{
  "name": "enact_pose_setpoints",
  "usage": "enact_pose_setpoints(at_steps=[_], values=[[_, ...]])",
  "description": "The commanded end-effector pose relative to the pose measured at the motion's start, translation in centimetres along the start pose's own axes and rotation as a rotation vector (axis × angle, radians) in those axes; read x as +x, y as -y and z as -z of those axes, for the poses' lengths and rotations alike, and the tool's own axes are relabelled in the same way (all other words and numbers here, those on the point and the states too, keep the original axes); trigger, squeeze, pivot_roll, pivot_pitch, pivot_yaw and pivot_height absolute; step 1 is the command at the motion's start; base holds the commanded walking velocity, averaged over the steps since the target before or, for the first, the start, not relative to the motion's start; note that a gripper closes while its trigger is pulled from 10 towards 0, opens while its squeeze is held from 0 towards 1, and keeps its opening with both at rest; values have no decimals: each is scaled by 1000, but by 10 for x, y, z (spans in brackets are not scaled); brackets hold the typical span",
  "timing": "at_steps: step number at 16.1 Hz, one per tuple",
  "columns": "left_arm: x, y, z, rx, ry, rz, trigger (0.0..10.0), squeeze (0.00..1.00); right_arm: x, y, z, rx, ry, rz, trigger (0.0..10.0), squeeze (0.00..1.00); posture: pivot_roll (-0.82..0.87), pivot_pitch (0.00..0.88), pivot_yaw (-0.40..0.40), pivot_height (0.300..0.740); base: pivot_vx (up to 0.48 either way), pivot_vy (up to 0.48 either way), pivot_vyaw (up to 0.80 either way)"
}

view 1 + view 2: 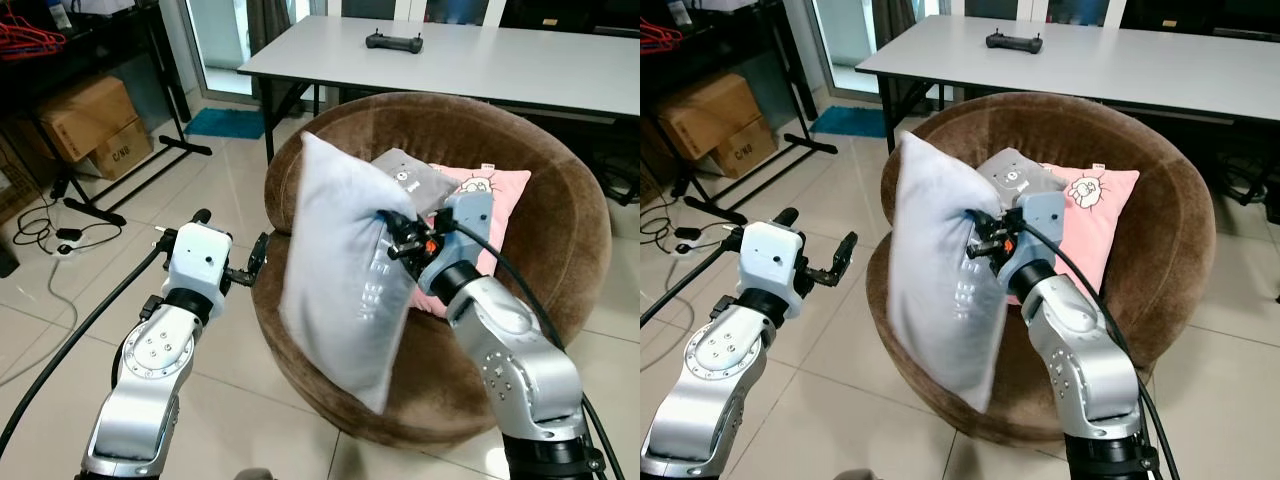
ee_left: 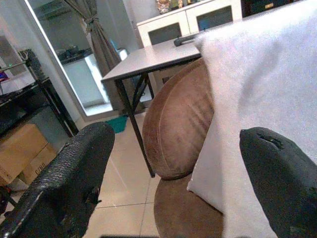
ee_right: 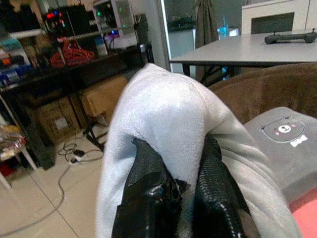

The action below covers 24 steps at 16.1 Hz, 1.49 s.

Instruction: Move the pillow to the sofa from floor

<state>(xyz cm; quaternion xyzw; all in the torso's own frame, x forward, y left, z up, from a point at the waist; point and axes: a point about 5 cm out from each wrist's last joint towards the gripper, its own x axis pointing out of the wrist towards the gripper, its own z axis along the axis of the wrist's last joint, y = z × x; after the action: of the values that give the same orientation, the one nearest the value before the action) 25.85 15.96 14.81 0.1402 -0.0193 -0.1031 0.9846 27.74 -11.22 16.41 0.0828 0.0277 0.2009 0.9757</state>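
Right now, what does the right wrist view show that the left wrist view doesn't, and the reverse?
Right wrist view: the right gripper pinching a fold of the white pillow, a grey bear-print cushion and red hangers. Left wrist view: the left gripper open, beside the pillow without touching it. Both share the pillow, the brown sofa, the grey table and cardboard boxes.

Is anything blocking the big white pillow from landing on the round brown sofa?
Mostly no. The right tool pinches the white pillow just over the brown sofa, at its front edge. A grey pillow and a pink pillow already lie on the seat, so it may land partly on them.
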Motion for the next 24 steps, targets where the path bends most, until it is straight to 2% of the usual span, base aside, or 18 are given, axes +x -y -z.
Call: enact_pose_setpoints(at_steps=[1,4,6,9,11,13,14,16,18,19,20,21,23,24], values=[[0,-2,1,0,-11,2,10000,0,6,-4,-11,-36,58,-7,10000,0,58,0,41,740,0,0,0],[1,0,0,-2,-5,37,10000,0,12,17,1,-88,-16,128,10000,0,57,0,43,740,0,0,0],[-1,2,2,1,-19,86,10000,0,15,30,6,-131,-41,174,10000,0,60,0,39,740,0,0,0],[-6,14,8,7,-55,312,10000,0,36,62,18,-168,-79,257,10000,0,80,0,35,740,0,0,0],[-6,15,7,10,-61,383,10000,0,47,74,22,-166,-87,272,10000,0,92,0,32,740,0,0,0],[-9,11,3,66,-77,547,10000,0,61,104,32,-129,-169,421,10000,0,169,0,17,740,0,0,0],[-11,8,1,83,-86,594,10000,0,63,110,32,-113,-189,466,10000,0,180,0,13,740,0,0,0],[-17,3,-6,103,-87,647,10000,0,64,119,28,-188,-215,529,10000,0,241,0,-12,740,0,0,0],[-31,-10,-10,109,-123,658,10000,0,64,125,26,-245,-252,593,10000,0,292,13,-35,740,0,0,0],[-35,-13,-10,108,-130,654,10000,0,65,125,26,-257,-257,601,10000,267,301,25,-39,740,0,0,0],[-39,-16,-11,102,-139,646,10000,0,65,125,25,-264,-259,607,10000,784,305,28,-41,740,0,0,0],[-44,-21,-10,99,-154,621,10000,0,68,122,24,-264,-252,583,10000,1000,309,29,-41,740,0,0,0],[-45,-24,-9,99,-156,591,10000,0,74,117,17,-220,-205,527,10000,1000,305,27,-33,740,0,0,0],[-41,-25,-9,97,-150,572,10000,0,75,118,13,-213,-186,542,10000,1000,299,25,-23,740,0,0,0]])
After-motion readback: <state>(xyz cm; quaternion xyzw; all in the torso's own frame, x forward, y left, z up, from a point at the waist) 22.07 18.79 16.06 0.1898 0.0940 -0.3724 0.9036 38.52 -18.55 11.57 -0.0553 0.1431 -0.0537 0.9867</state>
